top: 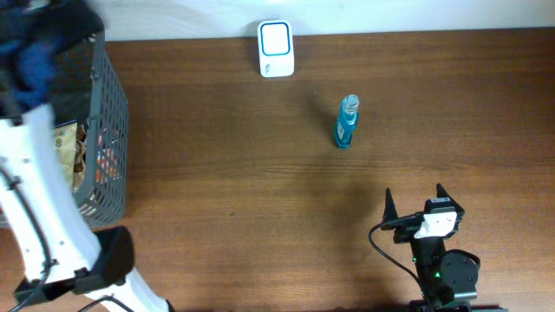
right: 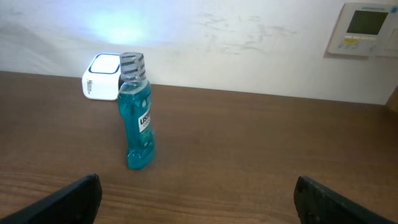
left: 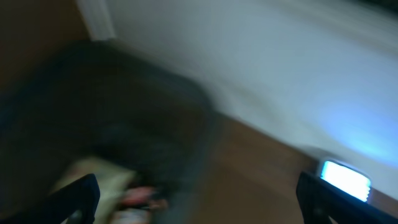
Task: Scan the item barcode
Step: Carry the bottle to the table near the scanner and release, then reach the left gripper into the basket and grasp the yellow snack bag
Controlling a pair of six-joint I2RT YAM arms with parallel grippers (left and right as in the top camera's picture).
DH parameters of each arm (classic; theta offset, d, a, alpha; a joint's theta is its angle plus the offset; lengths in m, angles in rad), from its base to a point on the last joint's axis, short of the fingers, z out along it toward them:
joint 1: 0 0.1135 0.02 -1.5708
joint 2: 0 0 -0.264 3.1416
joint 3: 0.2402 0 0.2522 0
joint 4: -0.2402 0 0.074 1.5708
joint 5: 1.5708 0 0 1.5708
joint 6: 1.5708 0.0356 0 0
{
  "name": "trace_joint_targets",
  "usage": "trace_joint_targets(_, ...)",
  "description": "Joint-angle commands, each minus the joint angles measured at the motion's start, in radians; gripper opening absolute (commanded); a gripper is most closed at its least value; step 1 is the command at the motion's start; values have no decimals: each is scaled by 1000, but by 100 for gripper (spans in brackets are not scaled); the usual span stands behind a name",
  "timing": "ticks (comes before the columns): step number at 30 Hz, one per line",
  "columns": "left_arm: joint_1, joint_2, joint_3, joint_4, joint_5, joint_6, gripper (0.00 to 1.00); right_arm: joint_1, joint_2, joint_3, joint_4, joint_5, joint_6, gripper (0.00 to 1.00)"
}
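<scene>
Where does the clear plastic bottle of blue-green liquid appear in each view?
Overhead: the clear plastic bottle of blue-green liquid, right of centre.
Left wrist: not in it.
Right wrist: the bottle, left of centre.
Shared landmark: the white scanner box, lower right in left wrist, behind the bottle in right wrist.

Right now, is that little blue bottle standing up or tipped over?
Upright: the bottle stands on its base on the table, cap at the top, in the right wrist view.
</scene>
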Motion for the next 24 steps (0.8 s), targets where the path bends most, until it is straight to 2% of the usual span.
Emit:
trace_joint_targets(1, 190, 47, -13, -76, -111, 76, 99, -5, -7, -9, -2, 9, -6, 98)
trace_joint_targets(2, 249, 80, -35, -98, -106, 125, 99, -5, -7, -9, -2, 9, -6, 98)
trace_joint_targets(3, 271, 95, -58, -99, -82, 127, 99, -5, -7, -9, -2, 9, -6, 98)
trace_joint_targets(5, 294, 128, -115, -98, -30, 222, 99, -5, -7, -9, -3, 9, -6, 98)
trace_joint_targets(12, 294, 145, -489, -4, -138, 255, 99, -5, -7, -9, -3, 9, -6, 98)
trace_joint_targets(16, 294, 145, -722, 130, -137, 370, 99, -5, -7, -9, -2, 9, -6, 98)
trace_joint_targets(18, 294, 145, -822, 207, -137, 388, 100, -5, -7, -9, -2, 9, -6, 99)
trace_joint_targets(21, 294, 145, -937, 291, -118, 443, 89, -5, -7, -9, -2, 9, -6, 98)
trace_joint_targets(24, 294, 145, -1032, 369, -95, 458, 89, -5, -7, -9, -2, 9, -6, 98)
